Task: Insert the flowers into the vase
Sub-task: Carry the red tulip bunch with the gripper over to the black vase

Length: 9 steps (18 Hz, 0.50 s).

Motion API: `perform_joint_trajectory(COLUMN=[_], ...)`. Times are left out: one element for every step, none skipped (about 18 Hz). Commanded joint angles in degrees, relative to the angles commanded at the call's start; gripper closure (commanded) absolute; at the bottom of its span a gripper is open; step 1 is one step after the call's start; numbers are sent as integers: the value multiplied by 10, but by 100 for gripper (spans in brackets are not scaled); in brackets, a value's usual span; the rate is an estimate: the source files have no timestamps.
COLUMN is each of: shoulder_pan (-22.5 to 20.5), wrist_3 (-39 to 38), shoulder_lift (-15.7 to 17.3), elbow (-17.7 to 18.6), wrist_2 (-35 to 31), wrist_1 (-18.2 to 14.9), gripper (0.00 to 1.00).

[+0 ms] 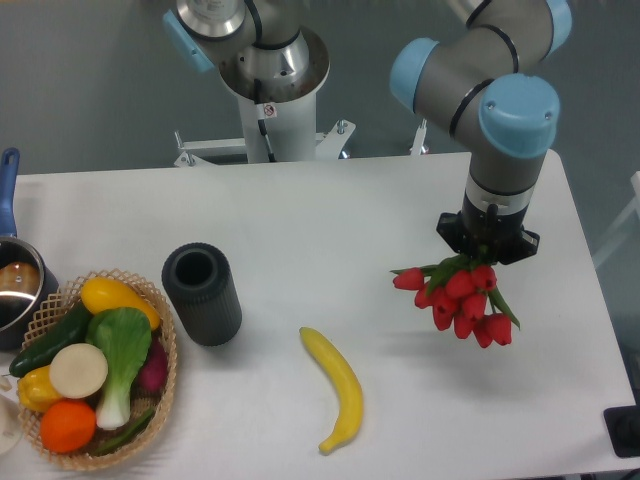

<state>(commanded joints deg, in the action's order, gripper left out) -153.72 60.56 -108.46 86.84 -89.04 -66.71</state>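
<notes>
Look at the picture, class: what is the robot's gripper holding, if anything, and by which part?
The gripper holds the flowers, apparently by the stem end; the fingers are hidden, and the red buds hang free below.

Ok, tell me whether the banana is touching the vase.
Apart. The fixed camera shows bare white table between the banana and the vase; the banana lies to the vase's right, nearer the front edge.
</notes>
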Motion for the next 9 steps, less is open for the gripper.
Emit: perform_joint_trajectory(shoulder_pan=[0, 3, 6, 7, 7, 8, 9, 10, 15], wrist_3=[0, -4, -10, -23, -42, -58, -63, -64, -65], shoulder_lift=[3, 7, 16, 22, 29, 40, 48, 59, 75], elbow=[1, 0, 0, 1, 1, 2, 4, 9, 16], wrist_2=[5, 17, 36, 66, 93, 115, 145, 180, 210], wrist_1=[0, 0, 1, 3, 5, 6, 8, 9, 13], gripper=[100, 100, 100, 100, 100, 100, 100, 100, 100])
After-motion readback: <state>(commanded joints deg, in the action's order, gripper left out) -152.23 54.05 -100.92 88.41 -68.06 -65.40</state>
